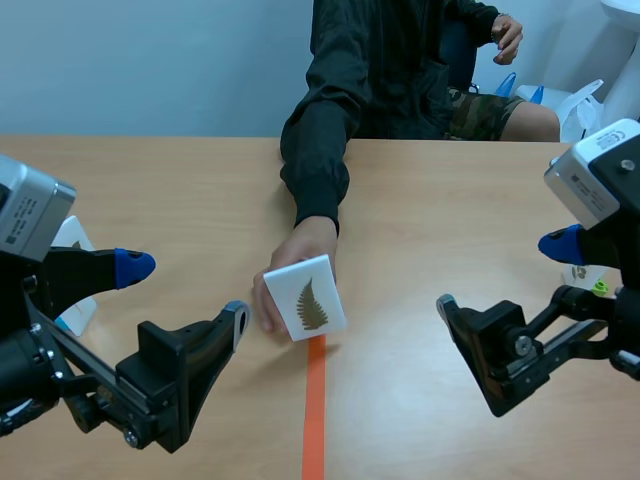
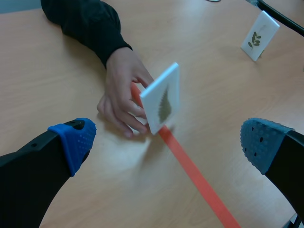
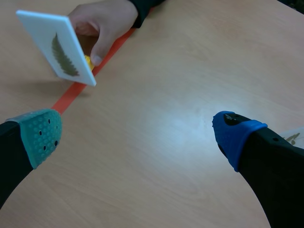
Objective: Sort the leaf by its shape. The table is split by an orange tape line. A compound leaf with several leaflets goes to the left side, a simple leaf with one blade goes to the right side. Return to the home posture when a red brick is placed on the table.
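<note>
The left pincer (image 1: 185,293) lies nearest, low at 7 o'clock in the scene, its two pads spread wide and touching nothing. The right pincer (image 1: 500,275) mirrors it at 4 o'clock, equally wide and equally empty, hovering over bare counter (image 1: 150,180).

Between them, at the 12 o'clock end of the orange tape line (image 1: 315,410), stands a white card (image 1: 306,298) printed with a fern-like leaf. A person's hand (image 1: 290,262) reaches in from 12 o'clock and holds the card from behind, tilted, its lower edge on or just above the tape. The right wrist view shows something yellow behind the card; what it is cannot be told.

The step in hand looks like presentation: the card is being offered and is not yet free to take. The leaf has many small leaflets along one stem, so it reads as compound and belongs on the left side, toward 9 o'clock of the tape.

The next move calls for waiting until the hand lets go. The left pincer, at 8 o'clock of the card, then seems best placed to close across the card's thin edges and carry it over.
</note>
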You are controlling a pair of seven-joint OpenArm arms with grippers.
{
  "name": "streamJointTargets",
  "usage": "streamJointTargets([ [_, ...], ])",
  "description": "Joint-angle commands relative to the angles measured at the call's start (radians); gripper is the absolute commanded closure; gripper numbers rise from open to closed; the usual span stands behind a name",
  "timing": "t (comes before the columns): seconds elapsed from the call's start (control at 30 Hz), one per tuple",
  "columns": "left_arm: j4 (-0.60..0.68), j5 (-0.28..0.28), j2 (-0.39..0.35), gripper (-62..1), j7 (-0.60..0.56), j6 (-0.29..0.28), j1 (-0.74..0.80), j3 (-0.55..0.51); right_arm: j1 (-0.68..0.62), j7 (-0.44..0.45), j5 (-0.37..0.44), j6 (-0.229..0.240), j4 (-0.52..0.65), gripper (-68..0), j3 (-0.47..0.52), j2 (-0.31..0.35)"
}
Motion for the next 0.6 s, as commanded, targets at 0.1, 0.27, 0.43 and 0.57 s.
streamJointTargets([
  [0.1, 0.005, -0.009, 0.0, -62.3, -0.018, 0.0, -0.006, -0.006, 0.012, 0.016, 0.006, -0.002, 0.003, -67.9, 0.009, 0.0],
  [0.27, 0.005, -0.009, 0.0, -62.3, -0.018, 0.0, -0.006, -0.006, 0.012, 0.016, 0.006, 0.006, 0.003, -67.9, 0.009, 0.0],
  [0.43, 0.005, -0.009, 0.0, -62.3, -0.018, 0.0, -0.006, -0.006, 0.012, 0.016, 0.007, 0.036, 0.003, -67.9, 0.009, 0.0],
  [0.57, 0.005, -0.009, 0.0, -62.3, -0.018, 0.0, -0.006, -0.006, 0.012, 0.016, 0.006, 0.036, 0.003, -67.9, 0.009, 0.0],
])
